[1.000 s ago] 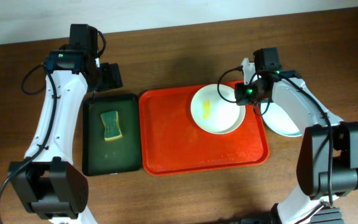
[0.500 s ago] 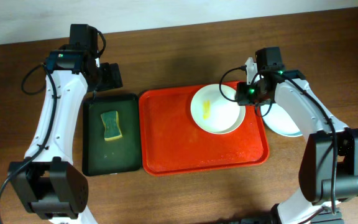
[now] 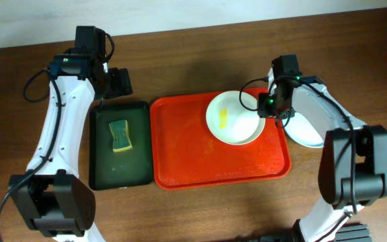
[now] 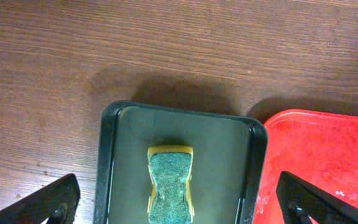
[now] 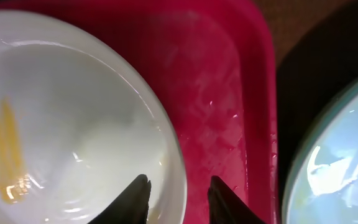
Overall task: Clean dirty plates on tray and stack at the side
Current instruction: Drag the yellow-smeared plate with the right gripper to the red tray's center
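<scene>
1x large red rect. plastic tray (image 3: 180, 168). 1x cream-white round plate (image 3: 237, 124), yellow-smeared, in tray's far-R corner. 1x pale mint-blue plate (image 3: 306, 136) on table just R of tray, partly under arm. 1x dark green tray (image 3: 103, 168) w/ 1x sponge (image 3: 119, 136). L gripper (image 4: 179, 186): wide open. R gripper (image 5: 178, 186): jaws parted astride cream plate's rim, not pinching.
</scene>
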Robot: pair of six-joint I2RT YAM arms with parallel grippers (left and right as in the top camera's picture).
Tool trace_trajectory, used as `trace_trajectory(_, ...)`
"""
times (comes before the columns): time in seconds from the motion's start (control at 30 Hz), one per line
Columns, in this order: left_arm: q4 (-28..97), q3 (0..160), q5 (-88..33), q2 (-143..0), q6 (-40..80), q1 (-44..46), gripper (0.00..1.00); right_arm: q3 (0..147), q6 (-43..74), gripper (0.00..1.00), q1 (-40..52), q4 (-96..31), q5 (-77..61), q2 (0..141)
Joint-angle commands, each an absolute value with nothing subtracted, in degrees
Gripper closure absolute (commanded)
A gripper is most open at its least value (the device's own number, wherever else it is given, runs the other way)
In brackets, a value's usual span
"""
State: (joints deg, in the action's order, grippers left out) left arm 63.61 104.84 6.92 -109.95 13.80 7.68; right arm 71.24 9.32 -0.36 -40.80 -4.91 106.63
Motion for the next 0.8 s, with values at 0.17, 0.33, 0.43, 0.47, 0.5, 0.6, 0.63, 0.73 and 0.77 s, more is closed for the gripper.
trace_trajectory(0.17, 63.5, 105.1, 6.9, -109.2, 14.1, 7.3, 0.01, 71.5, 10.0, 0.75, 0.0, -43.3, -4.3, 109.1)
trace_trajectory(0.33, 63.5, 105.1, 6.9, -109.2, 14.1, 7.3, 0.01, 71.4, 10.0, 0.77, 0.0, -43.6, -4.4, 109.1)
trace_trajectory(0.43, 63.5, 105.1, 6.9, -109.2, 14.1, 7.3, 0.01, 71.0, 10.0, 0.77, 0.0, -44.2, -4.5, 109.1)
trace_trajectory(0.47, 63.5, 105.1, 6.9, -109.2, 14.1, 7.3, 0.01, 70.7, 10.0, 0.76, 0.0, -44.2, -4.5, 109.1)
trace_trajectory(0.5, 63.5, 105.1, 6.9, -109.2, 14.1, 7.3, 0.01, 70.5, 10.0, 0.76, 0.0, -44.2, -4.5, 109.1)
trace_trajectory(0.6, 63.5, 105.1, 6.9, -109.2, 14.1, 7.3, 0.01, 69.4, 10.0, 0.76, 0.0, -44.0, -4.5, 109.1)
trace_trajectory(0.63, 63.5, 105.1, 6.9, -109.2, 14.1, 7.3, 0.01, 68.9, 10.0, 0.76, 0.0, -43.6, -4.5, 109.1)
trace_trajectory(0.73, 63.5, 105.1, 6.9, -109.2, 14.1, 7.3, 0.01, 68.5, 12.1, 0.78, 0.0, -42.7, -4.5, 109.1)
trace_trajectory(0.77, 63.5, 105.1, 6.9, -109.2, 14.1, 7.3, 0.01, 68.4, 13.4, 0.79, 0.0, -42.7, -4.5, 109.1)
